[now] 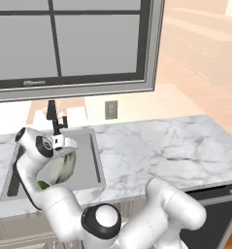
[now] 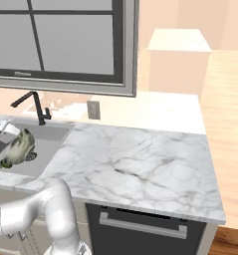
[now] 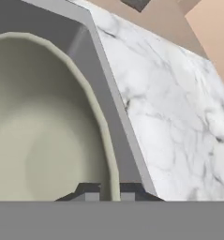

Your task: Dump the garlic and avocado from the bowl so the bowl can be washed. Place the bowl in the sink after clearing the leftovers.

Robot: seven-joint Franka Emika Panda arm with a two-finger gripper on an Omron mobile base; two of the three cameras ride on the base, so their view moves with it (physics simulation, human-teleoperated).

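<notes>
Marble counter (image 1: 156,146): white with grey veins, we see it run right from the basin, with a wall outlet (image 1: 110,109) behind it.
Sink (image 1: 94,160): grey, set in the left of the counter, black faucet (image 1: 54,116) at its far edge.
Bowl (image 1: 64,168): pale grey-beige, held tipped on its side over the sink — in the hand view we look into its bare inside, nothing lying there.
Gripper (image 3: 109,191): its fingertips sit one on each side of the bowl's thin rim, clamped on it.
Avocado (image 1: 43,185): a small green shape low in the sink's near left, partly behind the arm.
Garlic: we cannot make it out.
</notes>
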